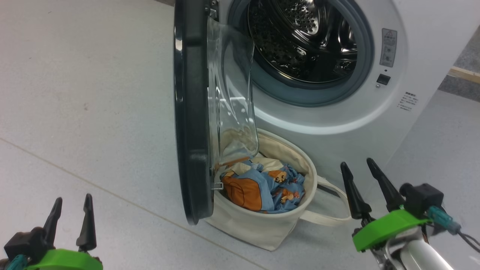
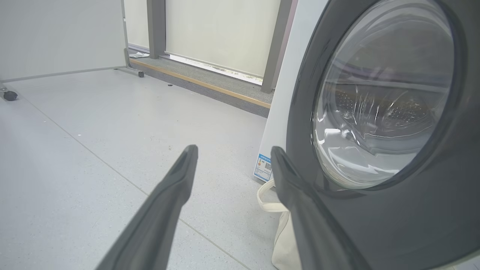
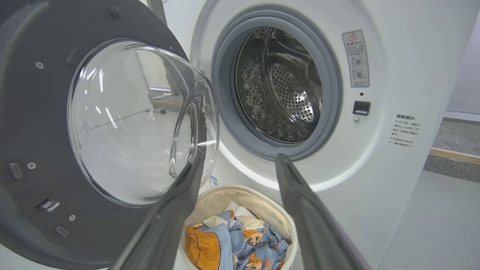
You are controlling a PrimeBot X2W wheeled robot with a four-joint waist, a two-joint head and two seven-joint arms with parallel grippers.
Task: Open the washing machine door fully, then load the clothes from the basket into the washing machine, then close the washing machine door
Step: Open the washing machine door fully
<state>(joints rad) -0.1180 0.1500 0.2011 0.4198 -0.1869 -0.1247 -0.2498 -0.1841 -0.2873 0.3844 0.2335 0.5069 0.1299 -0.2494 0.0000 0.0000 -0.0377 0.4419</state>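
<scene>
The washing machine (image 1: 360,112) stands with its door (image 1: 193,112) swung out, edge-on to the head view, and the steel drum (image 1: 300,37) bare. Below the door, the cream basket (image 1: 262,221) holds the light blue bear-print clothes (image 1: 270,185) with an orange-brown patch. My right gripper (image 1: 356,167) hangs open to the right of the basket, holding nothing; its wrist view looks at the drum (image 3: 279,86), the door's glass bowl (image 3: 135,120) and the clothes (image 3: 240,243). At lower left my left gripper (image 1: 73,204) is open and empty, facing the door's outer side (image 2: 382,101).
Pale grey floor (image 1: 75,112) spreads left of the door. One basket handle (image 1: 333,210) loops out towards my right gripper. A wall with a wood-edged sill (image 2: 202,80) and a wheeled frame (image 2: 9,95) stand far behind the machine.
</scene>
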